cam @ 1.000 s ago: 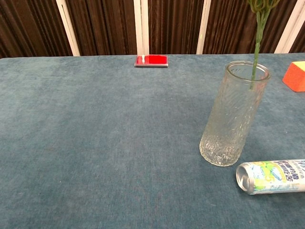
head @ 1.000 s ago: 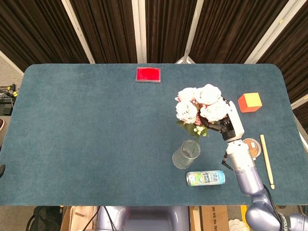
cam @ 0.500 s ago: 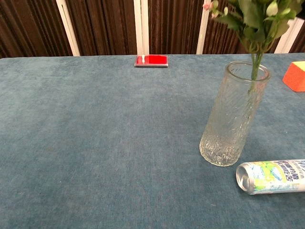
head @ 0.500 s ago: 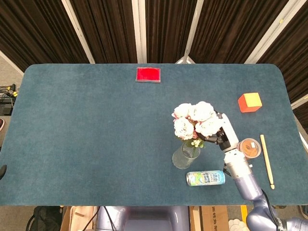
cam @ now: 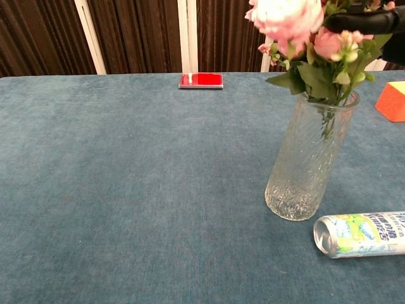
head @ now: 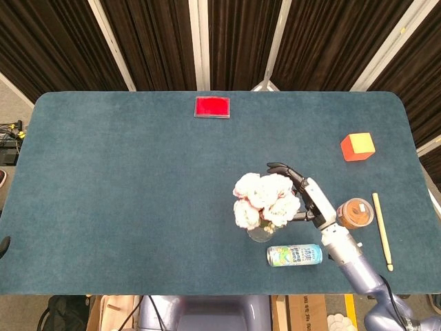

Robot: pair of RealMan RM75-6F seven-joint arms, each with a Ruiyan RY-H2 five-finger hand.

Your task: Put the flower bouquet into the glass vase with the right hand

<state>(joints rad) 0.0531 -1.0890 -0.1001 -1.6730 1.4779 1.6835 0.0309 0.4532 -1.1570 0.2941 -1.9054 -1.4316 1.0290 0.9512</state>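
Observation:
The bouquet (head: 262,200) of pale pink and white blossoms stands in the glass vase (cam: 307,158), its stems down inside the glass and its leaves at the rim. In the head view the blossoms cover nearly all of the vase (head: 260,233). My right hand (head: 306,196) is just right of the flower heads, fingers spread out and extended along them, with no closed grip showing. In the chest view the bouquet (cam: 297,25) tops the vase and dark fingers (cam: 370,22) lie beside the blossoms at the upper right. Of my left hand only a dark fingertip appears, at the left edge of the head view.
A drink can (head: 294,255) lies on its side just in front of the vase, also seen as the can (cam: 361,234) at lower right. An orange cube (head: 357,147), a brown-topped cup (head: 356,212) and a wooden stick (head: 382,231) sit to the right. A red card (head: 212,107) lies at the far edge.
The bouquet came down and to the left, its stems sliding deep into the vase. My right hand followed it lower and its fingers went from curled around the stems to spread.

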